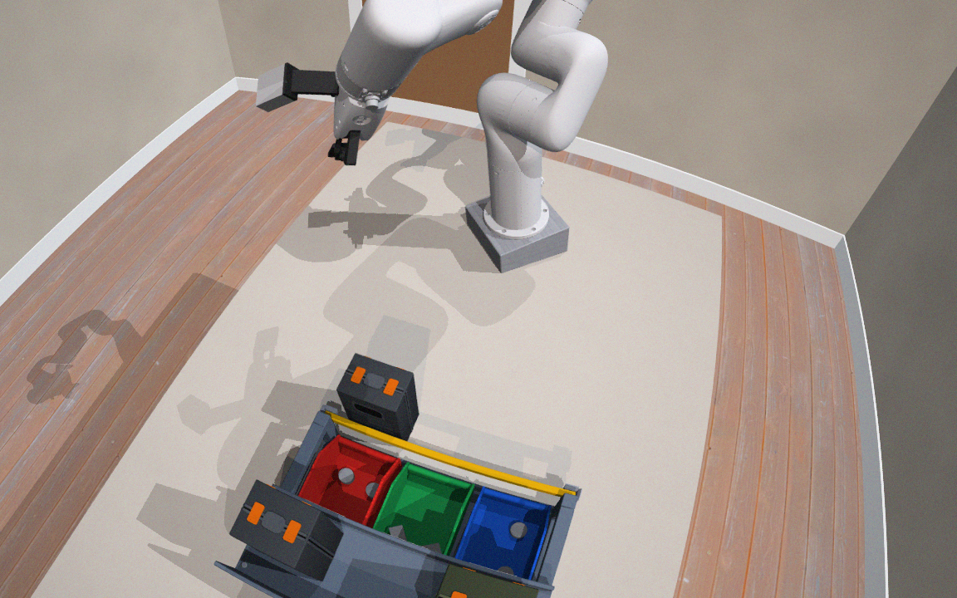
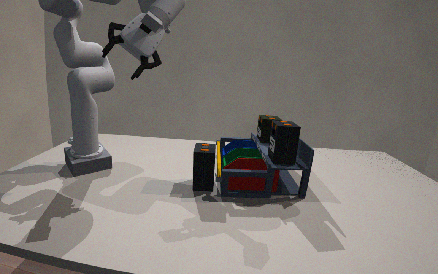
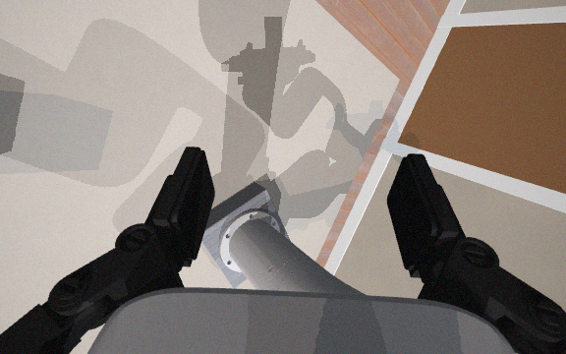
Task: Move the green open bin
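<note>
The green open bin [image 1: 422,507] sits in the middle of the lower shelf of a grey-blue rack [image 1: 407,512], between a red bin [image 1: 348,485] and a blue bin [image 1: 504,524]. In the side view the green bin [image 2: 241,152] shows as a strip between the blue and red ones. My gripper [image 2: 121,56] is open and empty, high in the air near the arm's base, far from the rack. In the wrist view the open fingers frame the arm's own base [image 3: 244,236] and the table. In the overhead view one finger [image 1: 344,147] shows.
A black case [image 1: 378,396] stands on the table right in front of the rack, also in the side view [image 2: 203,166]. Two more cases [image 2: 281,139] stand on the rack's top shelf. A yellow bar [image 1: 452,461] runs along the rack's front. The arm's base [image 1: 515,234] stands at the table's far side.
</note>
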